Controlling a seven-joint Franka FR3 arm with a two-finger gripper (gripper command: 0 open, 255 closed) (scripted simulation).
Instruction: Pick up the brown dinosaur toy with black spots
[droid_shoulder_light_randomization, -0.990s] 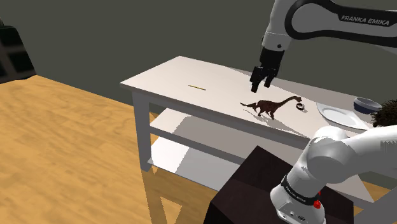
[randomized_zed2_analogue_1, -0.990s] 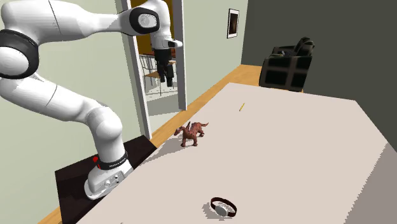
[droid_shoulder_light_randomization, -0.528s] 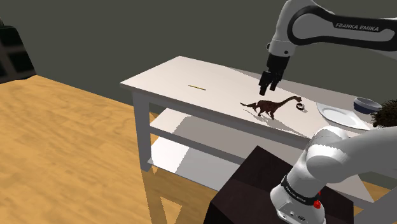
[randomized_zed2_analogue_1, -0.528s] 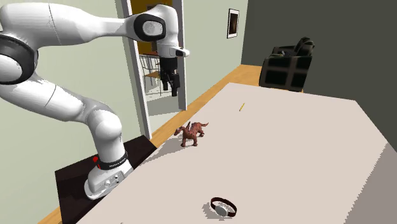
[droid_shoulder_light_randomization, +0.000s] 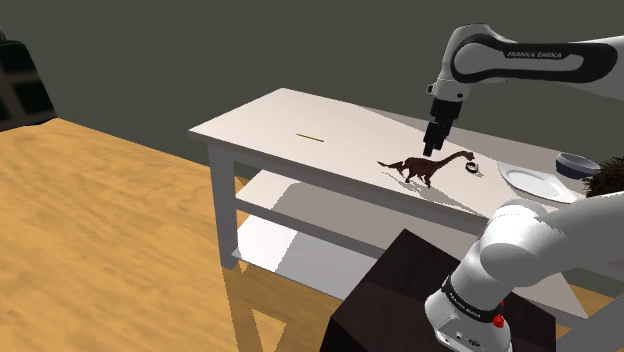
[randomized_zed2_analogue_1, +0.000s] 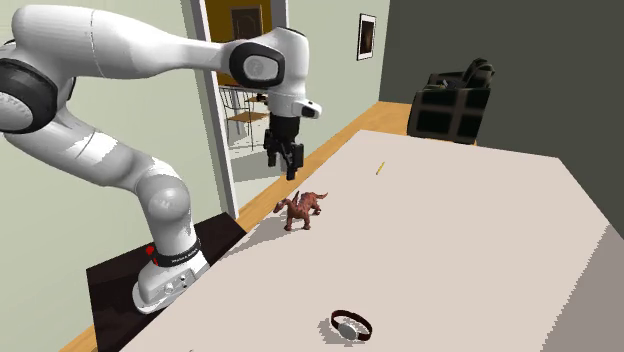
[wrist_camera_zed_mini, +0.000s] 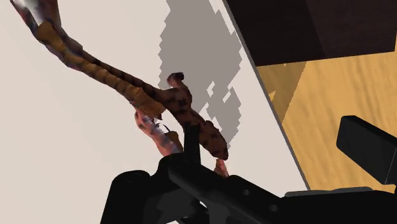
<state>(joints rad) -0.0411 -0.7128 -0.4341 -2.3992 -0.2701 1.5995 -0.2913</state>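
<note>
The brown dinosaur toy (droid_shoulder_light_randomization: 424, 168) with dark spots stands on the white table (droid_shoulder_light_randomization: 290, 115), near the edge by the stand, with its long neck stretched toward the shoulder view's right. It is also in the second exterior view (randomized_zed2_analogue_1: 300, 210), and its tail and back curve close below the hand in the wrist view (wrist_camera_zed_mini: 184, 111). My black gripper (droid_shoulder_light_randomization: 433, 147) hangs just above the toy's back, pointing down. In the second exterior view the gripper (randomized_zed2_analogue_1: 283, 168) is open, a short way over the toy and not touching it. Nothing is between the fingers.
A dark wristwatch (randomized_zed2_analogue_1: 351, 325) lies near the toy's head (droid_shoulder_light_randomization: 470, 166). A white plate (droid_shoulder_light_randomization: 530, 181), a small bowl (droid_shoulder_light_randomization: 575, 165) and a dark fuzzy thing (droid_shoulder_light_randomization: 605, 180) sit further right. A yellow pencil (droid_shoulder_light_randomization: 310, 138) lies mid-table. The dark stand (droid_shoulder_light_randomization: 400, 290) is below the table edge.
The gripper has come down and moved toward the shoulder view's right, from beside the toy's tail to just above its back. The hand has turned. The toy has not moved.
</note>
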